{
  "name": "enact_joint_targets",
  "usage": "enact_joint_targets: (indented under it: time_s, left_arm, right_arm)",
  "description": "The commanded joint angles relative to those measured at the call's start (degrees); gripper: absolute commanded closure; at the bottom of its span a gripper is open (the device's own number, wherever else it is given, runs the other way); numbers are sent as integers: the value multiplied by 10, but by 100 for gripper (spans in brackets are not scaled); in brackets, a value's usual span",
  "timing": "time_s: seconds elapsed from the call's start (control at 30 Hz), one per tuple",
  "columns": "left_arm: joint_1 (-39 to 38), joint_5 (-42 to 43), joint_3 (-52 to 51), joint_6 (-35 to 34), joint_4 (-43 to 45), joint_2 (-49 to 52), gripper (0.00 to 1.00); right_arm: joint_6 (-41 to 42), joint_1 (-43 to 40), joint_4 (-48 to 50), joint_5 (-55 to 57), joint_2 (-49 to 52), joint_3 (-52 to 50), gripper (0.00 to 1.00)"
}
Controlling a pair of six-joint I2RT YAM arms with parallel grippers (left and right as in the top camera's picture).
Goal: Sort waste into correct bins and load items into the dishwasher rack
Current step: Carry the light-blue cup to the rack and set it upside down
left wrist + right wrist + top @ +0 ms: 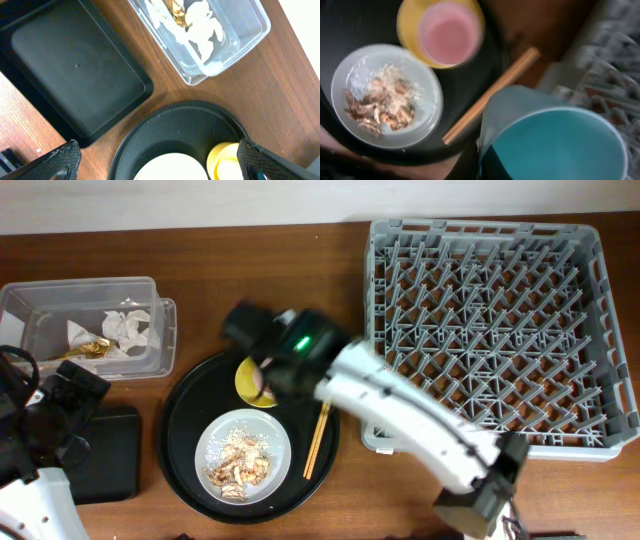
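Evidently the light blue cup (555, 145) sits within the right jaws.

Overhead: even, soft light, faint shadows; sharp except right arm (400, 405), slightly smeared at wrist end. Left wrist: crisp; pale glare on clear tub (240, 45), dull sheen on black tray (75, 65). Right wrist: heavy blur throughout; light blue cup (555, 145) near lens soft, rack (615, 60) smeared.

The square plastic grid crate (490, 320) is grey, the wooden table (200, 250) brown. The small round bowl (410, 25) is yellow, 1 plastic cup (449, 32) pink, the other plastic cup (555, 145) light blue. Pale and brownish food scraps (380, 105) speckle the grey-white round plate (430, 100). The thin wooden chopsticks (492, 92) are tan. The large round tray (180, 430) and the flat rectangular tray (75, 65) are black.
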Motion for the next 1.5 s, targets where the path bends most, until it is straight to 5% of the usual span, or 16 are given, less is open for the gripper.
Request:
enact_joint_targets:
  time_s: [0.0,0.3,0.47,0.57,0.7,0.8,1.1,1.47]
  left_arm:
    - [3,-4,0,-5,2,-1,1]
    - [3,-4,0,-5,2,-1,1]
    - [3,-4,0,-5,2,-1,1]
    - [3,-4,0,-5,2,-1,1]
    - [3,-4,0,-5,2,-1,1]
    - [3,-4,0,-5,2,-1,1]
    - [3,-4,0,-5,2,-1,1]
    - [3,-4,0,-5,2,-1,1]
  right_arm:
    - [-77,-128,-35,-99,-5,79,96]
    - [-322,-597,-13,-602,-2,17,96]
    - [-322,-697,141,-784,-2,-151,96]
    - [-252,-706,335,-878,0,-270,96]
    - [-62,-706,569,-849,3,-354,95]
    - [-19,-706,626,-833,21,-366,95]
    - [-24,-707,552,-746,81,-367,94]
    - [-143,-740,257,-428,60,-240,86]
